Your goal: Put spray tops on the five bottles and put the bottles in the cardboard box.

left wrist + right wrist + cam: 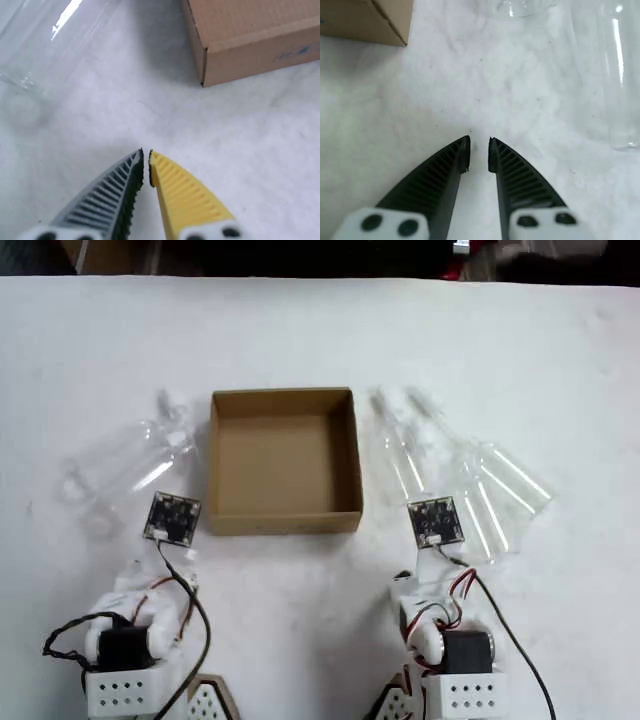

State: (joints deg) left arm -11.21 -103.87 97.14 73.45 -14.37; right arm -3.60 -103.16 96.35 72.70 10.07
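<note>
Standing by the table for that one. Where was the box? — A

Open brown cardboard box (285,523) sat mid-way across the white table (300,330), mouth up, ahead of both arms and between them. — B

Bottles? — A

Clear plastic bottles, all lying on their sides on the table and outside the box. One cluster (140,455) lay just beside the box's left wall. The other cluster (500,490) lay fanned out just beside its right wall. They were too transparent for me to count, and I couldn't tell whether any carried a spray top. — B

Left gripper? — A

Left gripper (146,162) was low over bare table near the box's front-left corner (250,45). Its grey finger and yellow finger (185,200) were almost together at the tips, pinching nothing. One bottle (50,30) lay off to the side, apart from it. — B

Right gripper? — A

Right gripper (478,150) was low over the table near the box's front-right corner (365,20). Its two black fingers (440,185) were all but together, with a sliver of gap at the tips and nothing between them. A bottle (605,75) lay near but not touching. — B
</note>
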